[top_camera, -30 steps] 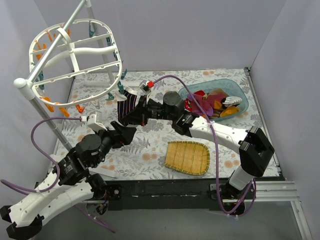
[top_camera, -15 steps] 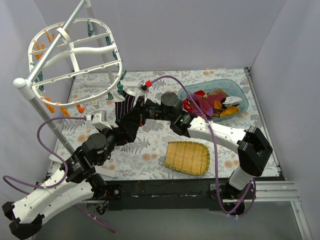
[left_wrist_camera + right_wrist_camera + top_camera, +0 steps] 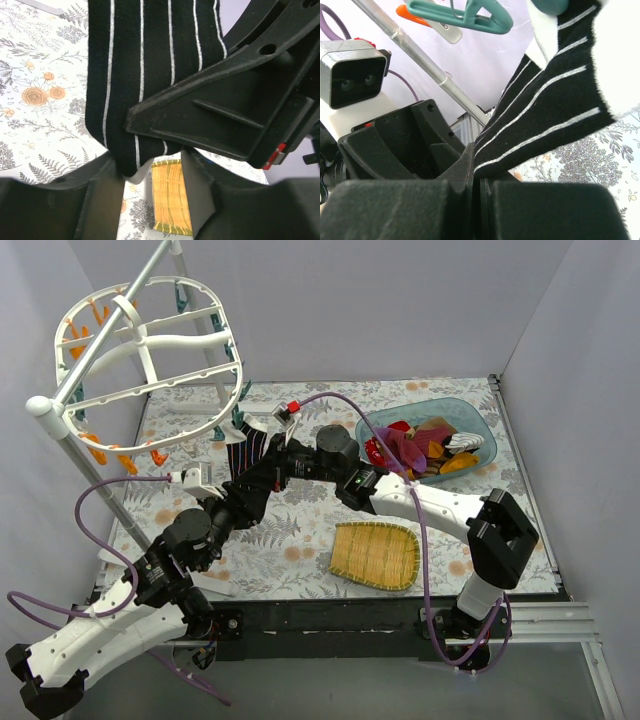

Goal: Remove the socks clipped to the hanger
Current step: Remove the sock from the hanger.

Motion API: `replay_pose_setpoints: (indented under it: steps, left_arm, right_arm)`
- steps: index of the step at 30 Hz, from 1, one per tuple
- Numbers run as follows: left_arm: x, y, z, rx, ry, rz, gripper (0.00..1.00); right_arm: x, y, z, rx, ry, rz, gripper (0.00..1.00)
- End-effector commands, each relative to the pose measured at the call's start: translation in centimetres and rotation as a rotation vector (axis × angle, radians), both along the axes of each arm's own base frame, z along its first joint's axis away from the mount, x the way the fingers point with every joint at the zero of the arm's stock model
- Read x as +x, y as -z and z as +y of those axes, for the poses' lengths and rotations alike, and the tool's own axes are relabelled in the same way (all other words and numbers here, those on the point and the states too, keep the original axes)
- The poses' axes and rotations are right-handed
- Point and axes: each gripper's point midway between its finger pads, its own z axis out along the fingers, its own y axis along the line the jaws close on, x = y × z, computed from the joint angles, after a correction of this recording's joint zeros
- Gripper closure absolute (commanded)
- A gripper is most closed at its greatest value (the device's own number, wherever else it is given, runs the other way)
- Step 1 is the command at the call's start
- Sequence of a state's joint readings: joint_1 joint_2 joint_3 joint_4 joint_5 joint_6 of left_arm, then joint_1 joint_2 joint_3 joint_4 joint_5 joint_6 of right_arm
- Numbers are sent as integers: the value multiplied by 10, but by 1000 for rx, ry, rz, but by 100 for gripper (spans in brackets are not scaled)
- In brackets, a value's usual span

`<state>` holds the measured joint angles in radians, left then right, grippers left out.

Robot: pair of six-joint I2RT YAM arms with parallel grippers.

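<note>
Right gripper [image 3: 479, 172] pinches the black-and-white striped sock [image 3: 545, 112]; left gripper [image 3: 152, 172] stands half-spread around its toe.

Bright, even light; soft shadows

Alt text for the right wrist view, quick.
The right gripper is shut on a black-and-white striped sock that hangs from a teal clip at the top. Behind it are the grey pole and the left arm's camera.

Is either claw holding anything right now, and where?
The right gripper pinches the black, white-striped fabric sock near its lower end. The left gripper only straddles the sock's tip, jaws apart, not gripping.
</note>
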<state>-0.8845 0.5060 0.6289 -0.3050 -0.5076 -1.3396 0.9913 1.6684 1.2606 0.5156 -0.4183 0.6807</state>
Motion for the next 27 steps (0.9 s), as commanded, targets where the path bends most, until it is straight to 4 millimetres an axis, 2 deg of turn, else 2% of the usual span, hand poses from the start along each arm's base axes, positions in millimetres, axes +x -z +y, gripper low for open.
replay_pose_setpoints:
  steps: [1,3,4,7,12,14,15,18,20,22,27]
  left_arm:
    - [3,-6,7,-15,-34,-27,67]
    - [3,-5,7,-10,-35,-22,78]
    - [3,-5,7,-9,-35,-21,88]
    - [3,-5,7,-9,-34,-14,100]
    - [2,-5,8,-8,-35,-7,100]
    - [1,-4,7,-8,-31,-4,100]
    - [1,-5,7,-9,-29,-5,100]
    - [-1,-4,6,-9,-19,-1,100]
    - [-2,-4,3,-7,0,-2,100]
    - [-3,-2,3,-5,8,2,100]
    - [-7,-3,2,-19,23,10,100]
  right_arm:
    - [-1,-31,7,72,0,-24,99]
    - [-1,-32,8,74,-3,-26,99]
    - [-1,-31,9,73,-3,-25,99]
    - [0,-32,9,72,5,-31,99]
    - [3,-27,8,58,28,-39,99]
    - [6,-26,7,50,46,-51,92]
    - [7,-25,7,45,51,-56,83]
    - [9,-25,5,37,67,-78,66]
    - [10,-23,3,33,77,-88,62]
    - [12,-23,1,30,95,-105,54]
    - [15,-26,-14,48,155,-182,38]
